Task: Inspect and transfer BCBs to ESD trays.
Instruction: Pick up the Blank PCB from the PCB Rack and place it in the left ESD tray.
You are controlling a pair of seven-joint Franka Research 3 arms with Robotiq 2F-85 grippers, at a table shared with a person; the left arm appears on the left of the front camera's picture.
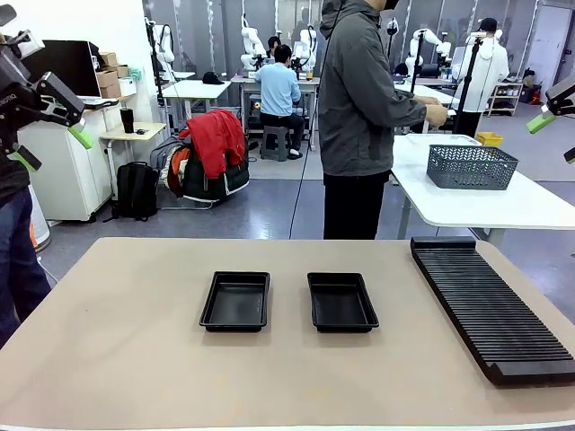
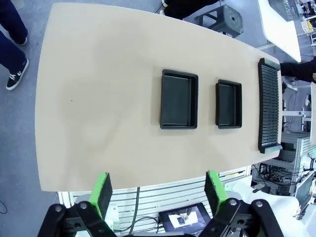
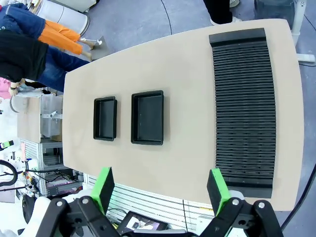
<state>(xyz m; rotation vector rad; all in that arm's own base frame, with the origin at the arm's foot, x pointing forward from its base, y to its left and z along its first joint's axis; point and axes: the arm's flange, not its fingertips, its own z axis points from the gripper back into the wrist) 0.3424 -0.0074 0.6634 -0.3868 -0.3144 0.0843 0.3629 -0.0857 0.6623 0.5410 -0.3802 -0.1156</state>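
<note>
Two black ESD trays sit side by side mid-table, both with bare floors: the left tray [image 1: 235, 302] [image 2: 179, 98] [image 3: 105, 118] and the right tray [image 1: 341, 302] [image 2: 229, 104] [image 3: 147, 117]. The BCBs are out of view. My left gripper [image 1: 54, 135] [image 2: 157, 191] hangs high at the left edge, open, nothing between its green pads. My right gripper [image 1: 555, 126] [image 3: 161, 190] is raised at the far right, open too and holding nothing. Both wrist views look down on the table from well above.
A long black ribbed rack [image 1: 492, 305] [image 3: 244, 106] lies along the table's right side. A person in a grey jacket [image 1: 359, 117] stands beyond the far edge, turned toward a white table with a grey mesh basket [image 1: 471, 167]. Another person's leg [image 1: 18, 260] shows at left.
</note>
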